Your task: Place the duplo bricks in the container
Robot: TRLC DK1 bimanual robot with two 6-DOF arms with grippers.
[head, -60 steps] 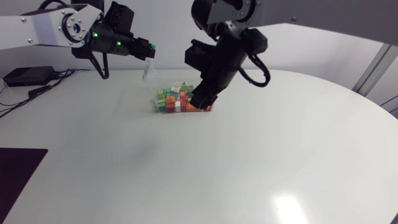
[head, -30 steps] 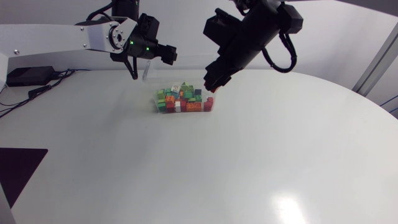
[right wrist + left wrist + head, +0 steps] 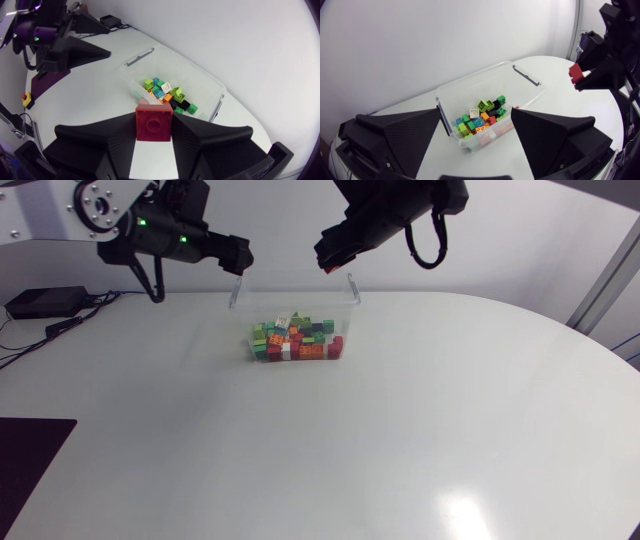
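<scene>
1. Head view: one clear container stands on the white bench, toward its far side.
2. Inside the container lies one heap of bricks in green, red, orange, blue, white and black. There are too many to count exactly.
3. Right end effector: the two fingers are set narrow and clamp one red brick from both sides. It is raised above the container's far-right corner.
4. Left end effector: the two fingers are spread wide and hold nothing. It is raised near the container's far-left corner.
5. Left wrist view: the container lies ahead of the spread fingers, apart from both.
</scene>
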